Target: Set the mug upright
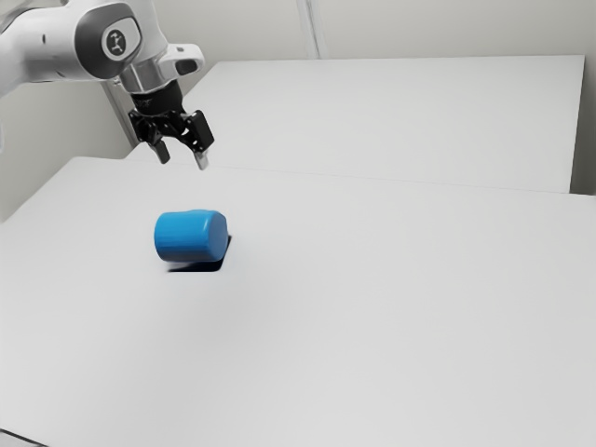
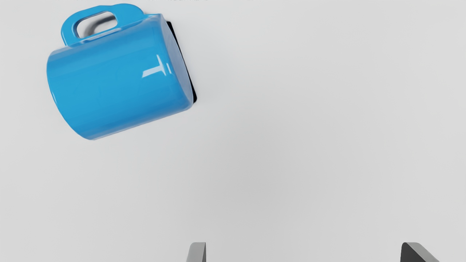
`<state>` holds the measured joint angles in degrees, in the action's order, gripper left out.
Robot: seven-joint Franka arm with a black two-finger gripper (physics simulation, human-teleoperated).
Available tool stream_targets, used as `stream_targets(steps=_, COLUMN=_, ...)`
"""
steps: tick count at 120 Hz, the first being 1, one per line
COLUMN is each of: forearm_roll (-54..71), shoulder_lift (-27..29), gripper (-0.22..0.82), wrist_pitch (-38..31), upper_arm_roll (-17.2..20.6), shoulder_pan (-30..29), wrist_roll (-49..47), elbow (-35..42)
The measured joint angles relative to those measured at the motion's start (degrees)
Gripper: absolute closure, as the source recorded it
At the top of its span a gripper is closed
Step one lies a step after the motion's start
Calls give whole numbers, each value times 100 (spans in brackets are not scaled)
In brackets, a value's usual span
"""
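Claw (image 1: 182, 162), 2 fingers (image 2: 197, 253) spread, above the sideways blue mug (image 1: 190, 236).

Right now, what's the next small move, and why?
I'd shift the gripper over the mug, raised and open, before lowering. The mug lies on its side on the table, while the fingers are spread above the tabletop with the mug outside their gap, so going straight down would likely miss it.
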<state>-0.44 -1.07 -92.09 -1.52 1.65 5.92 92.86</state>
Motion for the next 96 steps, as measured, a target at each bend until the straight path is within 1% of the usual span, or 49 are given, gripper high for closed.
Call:
stream_targets(steps=33, forearm_roll=0, shoulder_lift=-21, gripper=2, wrist_pitch=0, upper_arm_roll=2, shoulder_pan=-28, wrist_roll=-14, elbow=-37)
stream_targets(steps=52, forearm_roll=-31, shoulder_lift=-180, gripper=2, wrist_pitch=19, upper_arm_roll=3, shoulder_pan=-93, wrist_roll=-21, elbow=-217)
stream_targets(steps=96, forearm_roll=-116, shoulder_lift=-557, gripper=3, wrist_pitch=86, upper_arm_roll=-3, shoulder_pan=-916, wrist_roll=12, elbow=-587)
